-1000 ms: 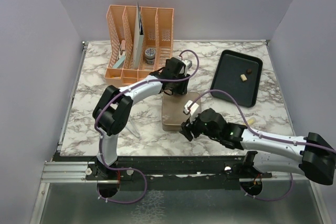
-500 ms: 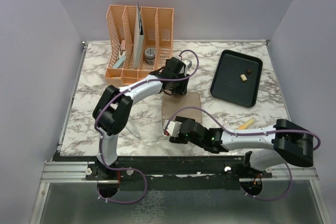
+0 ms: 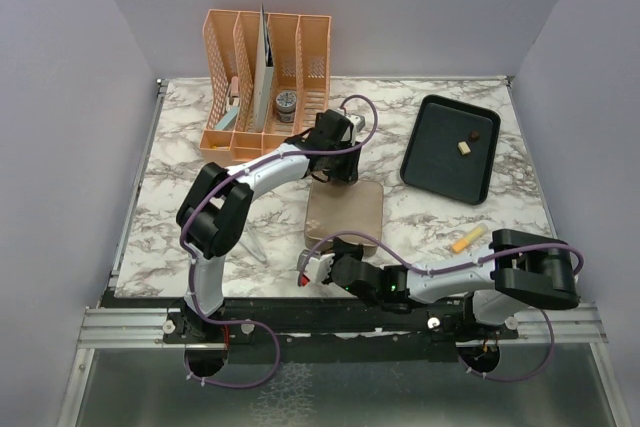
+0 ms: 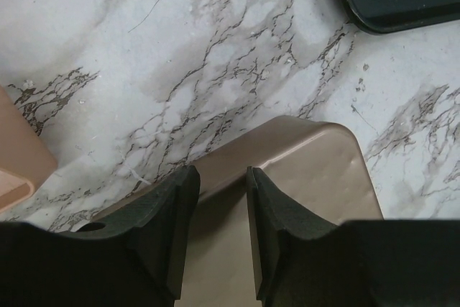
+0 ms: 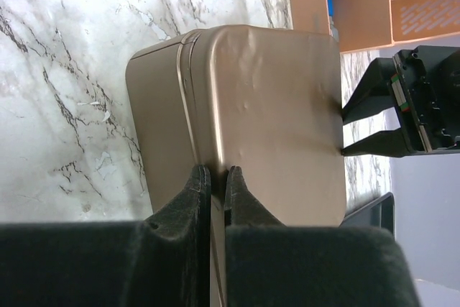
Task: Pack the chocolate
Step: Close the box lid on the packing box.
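Chocolate pieces (image 3: 463,148) lay on glossy black tray (image 3: 445,162) upper right, right pincer (image 5: 214,172) had dropped to lower centre, closed at dented, round-cornered gold tin (image 3: 345,209), left pincer (image 4: 215,177) part-open, marbled worktop (image 3: 180,177).

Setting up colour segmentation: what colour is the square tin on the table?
Dull gold-tan metal. The tin shows best in the right wrist view.

Left end effector (image 4: 219,180) parted, right one (image 5: 217,172) pinched
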Robot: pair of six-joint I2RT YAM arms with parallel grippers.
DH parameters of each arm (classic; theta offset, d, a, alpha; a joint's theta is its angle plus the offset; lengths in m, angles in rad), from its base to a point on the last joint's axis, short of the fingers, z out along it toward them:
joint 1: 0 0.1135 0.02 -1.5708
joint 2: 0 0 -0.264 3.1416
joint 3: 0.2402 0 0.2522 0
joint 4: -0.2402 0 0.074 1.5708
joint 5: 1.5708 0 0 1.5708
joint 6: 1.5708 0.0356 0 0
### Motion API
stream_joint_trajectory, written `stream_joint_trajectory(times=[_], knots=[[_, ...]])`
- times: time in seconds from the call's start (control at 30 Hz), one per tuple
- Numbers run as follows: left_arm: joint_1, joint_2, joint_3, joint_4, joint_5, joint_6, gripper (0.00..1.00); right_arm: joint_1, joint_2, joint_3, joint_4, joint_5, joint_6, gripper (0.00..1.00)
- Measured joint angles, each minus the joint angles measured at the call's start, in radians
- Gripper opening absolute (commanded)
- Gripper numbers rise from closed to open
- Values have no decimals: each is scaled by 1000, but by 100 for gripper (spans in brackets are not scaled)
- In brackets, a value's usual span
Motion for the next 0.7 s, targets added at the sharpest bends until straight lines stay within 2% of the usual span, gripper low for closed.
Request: stream_joint_trajectory(times=[0.13,0.33,0.5,0.6,0.7], knots=[[0,0,11,-14,6,-2,44,1,0,0,1,0,26,10],[0,-2,129,-138,7,2,47,1,-1,2,-3,4,80,13],[11,-64,190,-203,6,2,52,-1,-14,3,-14,1,130,30],[31,-161,144,-219,3,-1,53,-1,-40,-2,-37,-18,179,39],[66,-298,37,-227,-2,-10,53,-1,-103,-13,-89,-56,236,46]])
